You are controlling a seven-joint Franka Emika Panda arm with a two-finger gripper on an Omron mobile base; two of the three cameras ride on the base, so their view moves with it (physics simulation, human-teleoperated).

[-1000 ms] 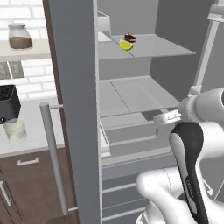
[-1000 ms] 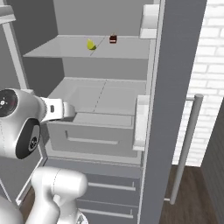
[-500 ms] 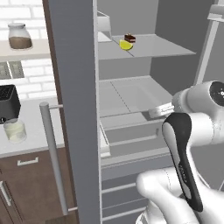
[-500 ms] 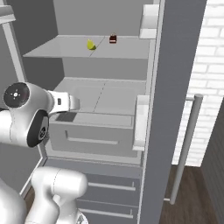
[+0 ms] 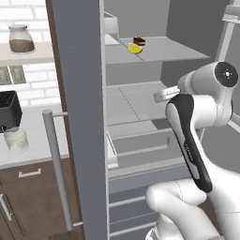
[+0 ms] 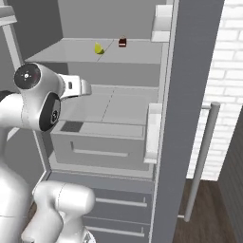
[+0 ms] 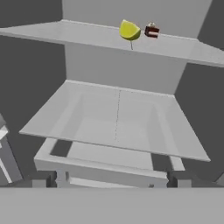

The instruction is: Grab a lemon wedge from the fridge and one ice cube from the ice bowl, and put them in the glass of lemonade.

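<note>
Gripper (image 7: 113, 186) spread fully wide, nothing btwn the tips, touching nothing; it sits low in front of the fridge (image 6: 190, 71) interior, facing in. 1 fridge, doors swung open. 1 black toaster (image 5: 9, 108) on the surface at left, 1 glass of lemonade (image 5: 16, 139) just in front of it. Upper shelf (image 7: 65, 34): 1 lemon wedge (image 7: 129, 30), 1 small dark red-brown block (image 7: 152, 31) just beside it, apart.

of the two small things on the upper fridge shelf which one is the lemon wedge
The bright yellow one, the lemon wedge, nearer the shelf's front edge. The other is a small dark red-brown block sitting just beside it, further back.
</note>
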